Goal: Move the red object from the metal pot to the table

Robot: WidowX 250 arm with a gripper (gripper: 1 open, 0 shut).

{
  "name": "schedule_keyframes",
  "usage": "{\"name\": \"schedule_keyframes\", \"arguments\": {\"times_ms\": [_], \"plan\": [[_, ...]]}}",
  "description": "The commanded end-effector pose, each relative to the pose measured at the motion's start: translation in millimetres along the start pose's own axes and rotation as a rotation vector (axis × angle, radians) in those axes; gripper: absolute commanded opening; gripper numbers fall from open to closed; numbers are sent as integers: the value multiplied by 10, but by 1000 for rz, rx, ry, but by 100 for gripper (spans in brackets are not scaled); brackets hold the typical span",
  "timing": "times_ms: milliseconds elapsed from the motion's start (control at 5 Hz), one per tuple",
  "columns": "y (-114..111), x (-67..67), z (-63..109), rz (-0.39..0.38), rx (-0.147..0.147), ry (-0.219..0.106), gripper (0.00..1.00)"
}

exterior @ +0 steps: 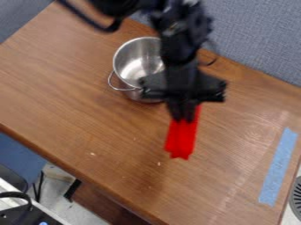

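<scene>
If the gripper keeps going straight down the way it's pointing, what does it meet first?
The table. The gripper points steeply down, shut on the red object, whose lower end would likely touch bare wood first. The metal pot stands clear behind it.

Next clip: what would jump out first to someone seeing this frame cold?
The bright red object hangs from the dark pincer over the middle of the brown table, its lower end close to the wood. Behind it, toward the far edge, the shiny metal pot stands with nothing visible inside. A strip of blue tape lies near the right edge.
</scene>
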State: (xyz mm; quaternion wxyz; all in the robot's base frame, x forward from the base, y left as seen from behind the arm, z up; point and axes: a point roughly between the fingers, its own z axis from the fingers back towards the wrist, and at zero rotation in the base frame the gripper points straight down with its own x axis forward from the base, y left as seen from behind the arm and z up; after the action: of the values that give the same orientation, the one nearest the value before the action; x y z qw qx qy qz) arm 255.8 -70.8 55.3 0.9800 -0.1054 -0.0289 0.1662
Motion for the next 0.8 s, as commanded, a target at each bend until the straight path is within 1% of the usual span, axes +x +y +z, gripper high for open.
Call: {"name": "schedule_keyframes", "arguments": {"times_ms": [0,200,400,600], "plan": [[368,6,9,-7,-39,-78,0],[567,26,-203,6,-68,-74,0],[243,-4,-177,-76,-75,-38,0],[-72,-101,-177,-136,-96,-23,0]]}}
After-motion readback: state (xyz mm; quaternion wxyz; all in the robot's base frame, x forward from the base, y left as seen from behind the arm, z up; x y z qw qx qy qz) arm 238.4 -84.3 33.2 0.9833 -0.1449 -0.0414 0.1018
